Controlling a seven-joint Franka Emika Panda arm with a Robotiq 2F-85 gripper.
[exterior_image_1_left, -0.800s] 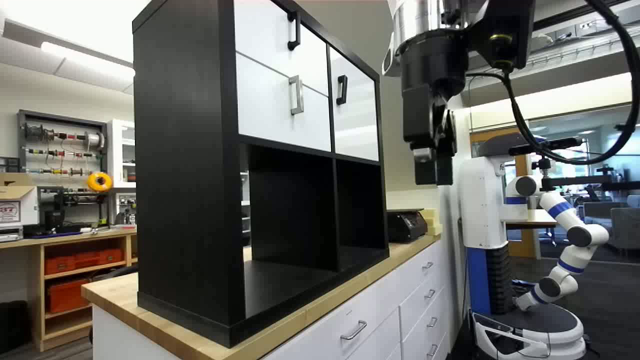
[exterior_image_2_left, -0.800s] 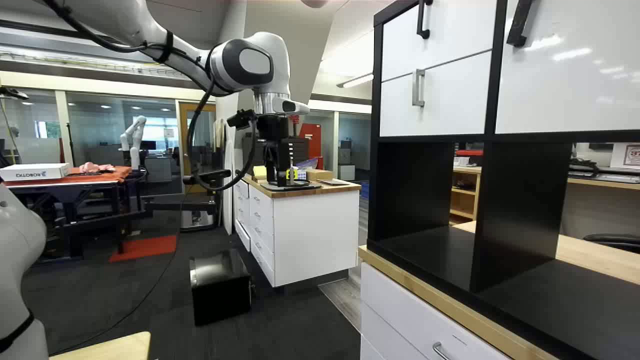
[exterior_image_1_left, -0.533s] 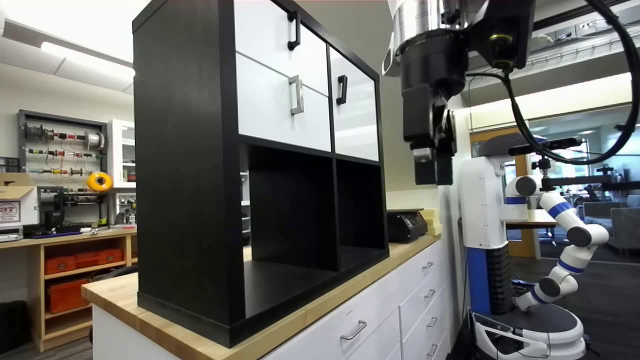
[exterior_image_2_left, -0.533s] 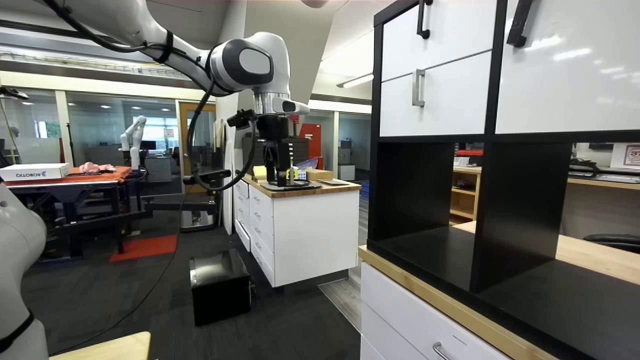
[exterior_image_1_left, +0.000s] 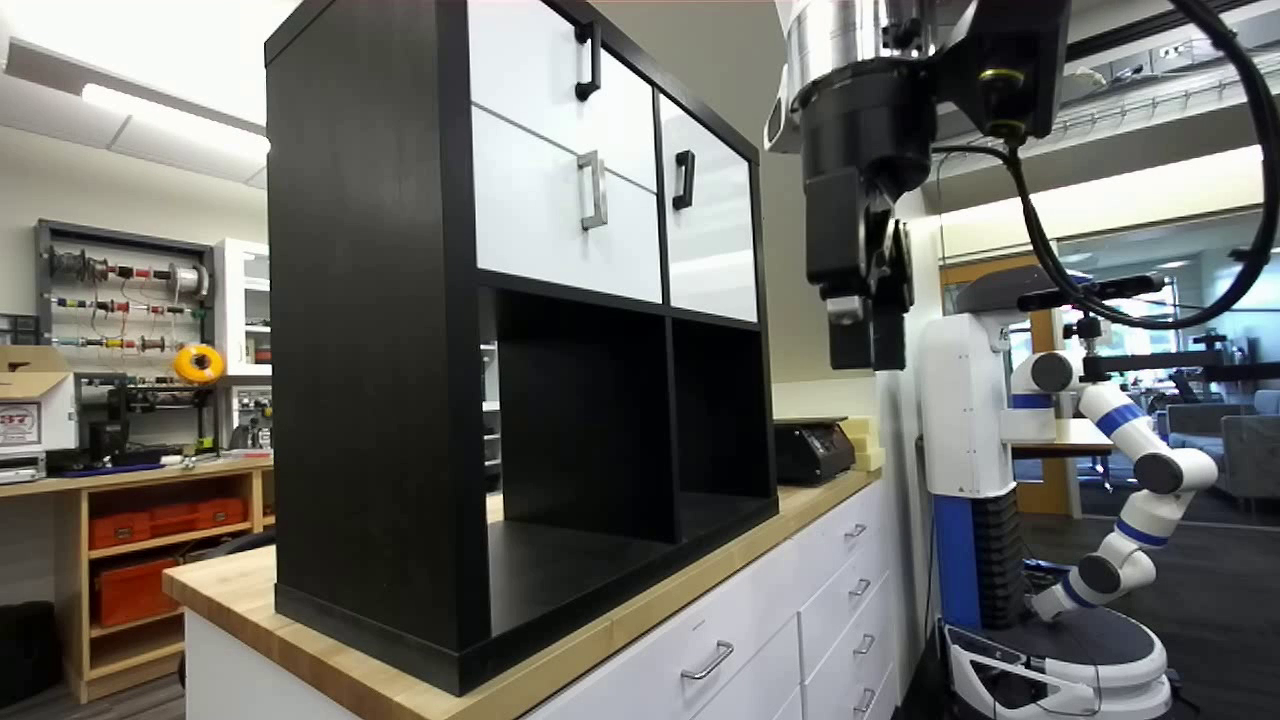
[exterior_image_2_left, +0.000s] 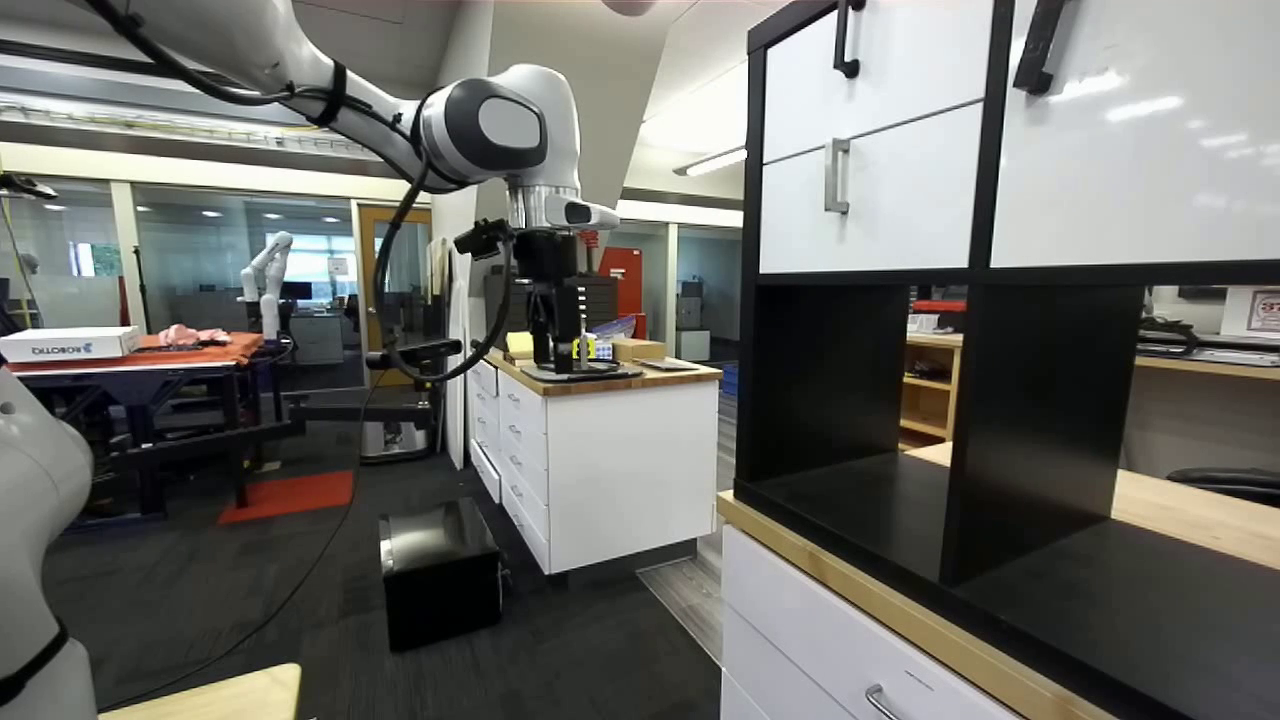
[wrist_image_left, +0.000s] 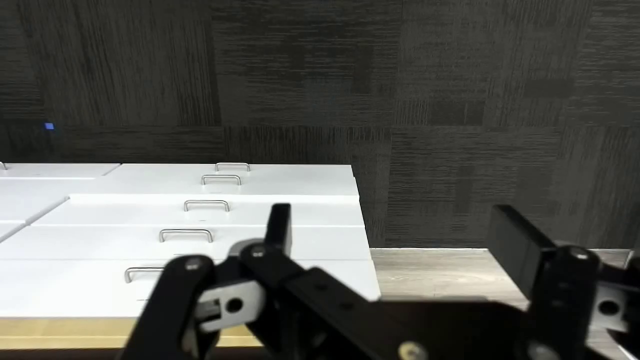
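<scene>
Your tool (wrist_image_left: 392, 220) points down with its fingers (wrist_image_left: 517, 245) spread wide apart; nothing sits between them and they touch nothing. It hangs in front of the black cabinet (exterior_image_1_left: 365, 350), well apart from it, and the cabinet stands on the tabletop (exterior_image_1_left: 650, 608). Across the cabinet's upper half you have an upper drawer front (exterior_image_1_left: 520, 60) with a black handle (exterior_image_1_left: 596, 60), a lower drawer front (exterior_image_1_left: 530, 200) with a silver handle (exterior_image_1_left: 599, 190), and beside them a glossy door (exterior_image_1_left: 715, 235) with its own black handle; all look closed. Two compartments (exterior_image_1_left: 590, 420) without fronts lie below. Judge the gap from both exterior views, because your wrist view takes in the white drawers (wrist_image_left: 125, 245) under the tabletop and the floor (wrist_image_left: 450, 75), but none of the cabinet's handles. Those handles stand upright, so close to one the tool would likely do best tipped toward level, with its fingers parted sideways, one to each side of the bar. Move slowly and square to the fronts: the door's reflections may mislead you on depth, and the black frame could be easy to clip.
</scene>
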